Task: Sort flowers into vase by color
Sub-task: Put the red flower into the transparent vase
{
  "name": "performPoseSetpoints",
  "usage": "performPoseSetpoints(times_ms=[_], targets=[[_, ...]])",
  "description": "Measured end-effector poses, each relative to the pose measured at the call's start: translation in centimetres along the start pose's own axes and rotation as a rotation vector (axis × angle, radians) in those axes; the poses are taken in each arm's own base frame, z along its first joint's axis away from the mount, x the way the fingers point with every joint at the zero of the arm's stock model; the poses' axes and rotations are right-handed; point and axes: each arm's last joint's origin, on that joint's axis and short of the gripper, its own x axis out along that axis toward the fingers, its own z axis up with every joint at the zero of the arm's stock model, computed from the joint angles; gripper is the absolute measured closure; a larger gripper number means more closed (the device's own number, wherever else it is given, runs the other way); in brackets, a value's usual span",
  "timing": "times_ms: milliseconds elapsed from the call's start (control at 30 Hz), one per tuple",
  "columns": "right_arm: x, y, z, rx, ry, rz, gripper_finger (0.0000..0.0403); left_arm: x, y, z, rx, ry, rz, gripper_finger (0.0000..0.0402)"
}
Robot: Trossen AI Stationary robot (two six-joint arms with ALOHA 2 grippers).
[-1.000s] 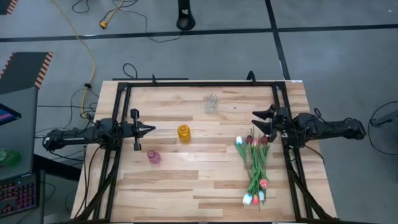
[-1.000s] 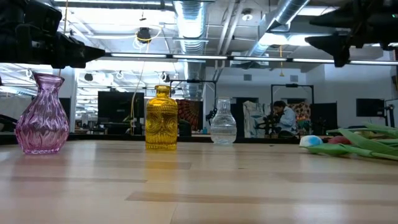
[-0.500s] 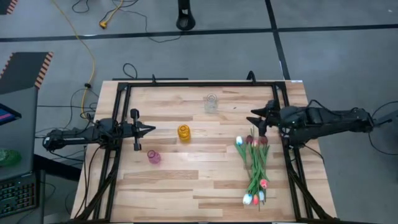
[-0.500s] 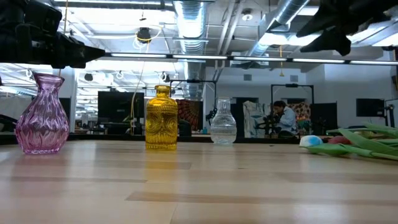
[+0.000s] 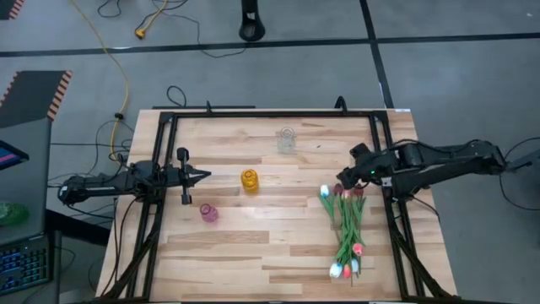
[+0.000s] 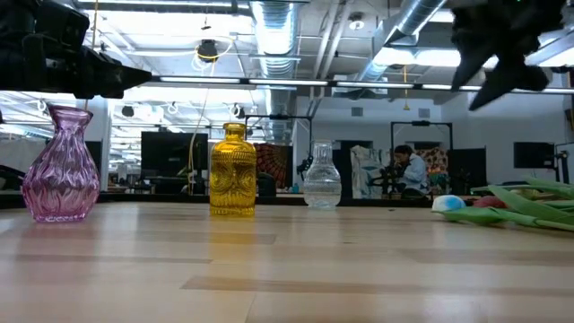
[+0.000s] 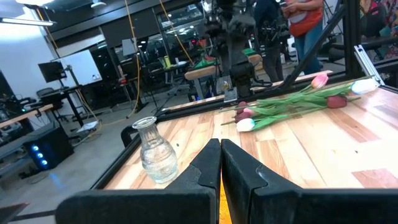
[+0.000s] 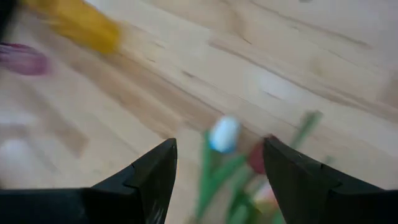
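Table (image 5: 253, 245): light wooden top with a black frame around its edges.

Flowers (image 5: 346, 224): a loose bundle of artificial tulips lying flat on the table's right side, green stems crossing one another. One cluster of heads, a white one (image 5: 323, 192) beside several dark red ones, lies at the end nearer the right gripper; a second cluster of white and pink heads lies at the opposite end near the table's front edge. None stands in a vase. In the low view the bundle (image 6: 511, 208) shows at the right, flat on the wood.

Vases, all upright and well apart from the flowers:
- clear glass vase (image 5: 287, 140), toward the far edge of the table;
- yellow vase (image 5: 250, 180), near the middle;
- pink vase (image 5: 208, 213), nearer the front-left (left to right in the low view: pink, yellow, clear).

Right gripper (image 5: 345, 176): raised off the table, above and just beside the near cluster of heads; jaws spread wide and holding nothing. Its wrist view looks down past both fingers (image 8: 155, 177) at the white head and a red one.

Left gripper (image 5: 205, 176): waiting at the table's left side, jaws clenched together on nothing, pointing toward the yellow vase.

Background: a person (image 6: 413, 170) seated in the room beyond the table.
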Motion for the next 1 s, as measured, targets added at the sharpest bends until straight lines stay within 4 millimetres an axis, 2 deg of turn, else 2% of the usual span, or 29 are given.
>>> performPoseSetpoints(times_ms=[167,433,1000], targets=[[1.8,-0.1,-0.4,-0.006,0.076,-0.165,0.0138,0.0,0.0,0.0,0.000,0.001,0.000,0.0401],[4.7,0.6,-0.9,0.019,0.139,-0.319,0.0138,0.0,0.0,0.0,0.000,0.000,0.000,0.0401],[9.4,0.2,-0.5,0.038,0.227,-0.535,0.0138,0.0,0.0,0.0,0.000,0.000,0.000,0.0401]])
